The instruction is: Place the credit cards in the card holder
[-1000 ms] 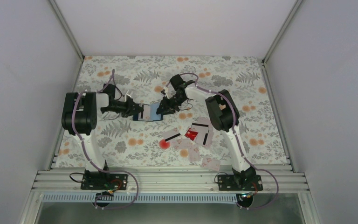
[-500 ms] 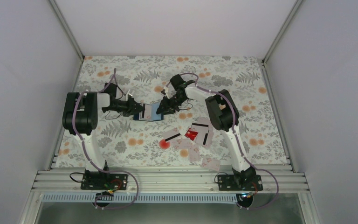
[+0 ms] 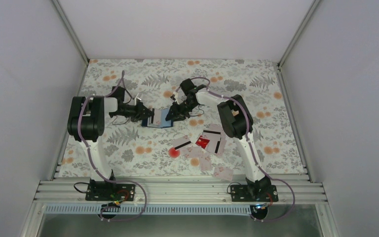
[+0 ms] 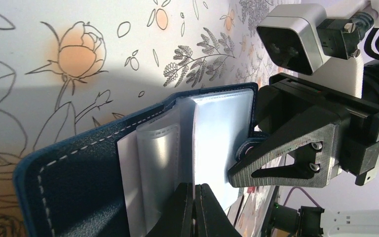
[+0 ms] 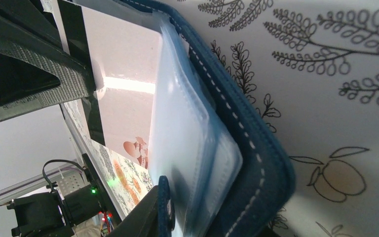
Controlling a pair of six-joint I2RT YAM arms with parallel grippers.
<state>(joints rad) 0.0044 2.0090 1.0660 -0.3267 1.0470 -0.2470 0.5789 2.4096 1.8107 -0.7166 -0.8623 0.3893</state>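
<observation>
— Shifted since a second back?
— Barely. On the left arm's side, nudged a little up and in toward the card holder (image 3: 162, 119). Otherwise as before.
— Gripping what, with the left fingers (image 3: 147, 116)?
— Pressed together on a pale pink credit card (image 5: 123, 64) with a black stripe (image 5: 86, 74), fed edge-first in among the clear pockets (image 5: 187, 148).
— Fully in?
— No. Partly outside on the holder's left side, stripe end nearest the grip.
— And opposite?
— Clamped by the right fingers (image 3: 172, 115) on the holder's other edge, close by the snap tab (image 4: 246, 145). Spread open like a booklet, navy cover toward the floral tabletop (image 3: 128, 79), about midway between the two arms.
— Flat on the cloth or raised?
— Cannot tell from above.
— Elsewhere?
— Loose scatter of other credit cards (image 3: 214, 136) lying nearer the right arm's base, well apart from the holder. Mostly pale, a few with black stripes showing, plus a red card (image 3: 202, 142) in the middle of them.
</observation>
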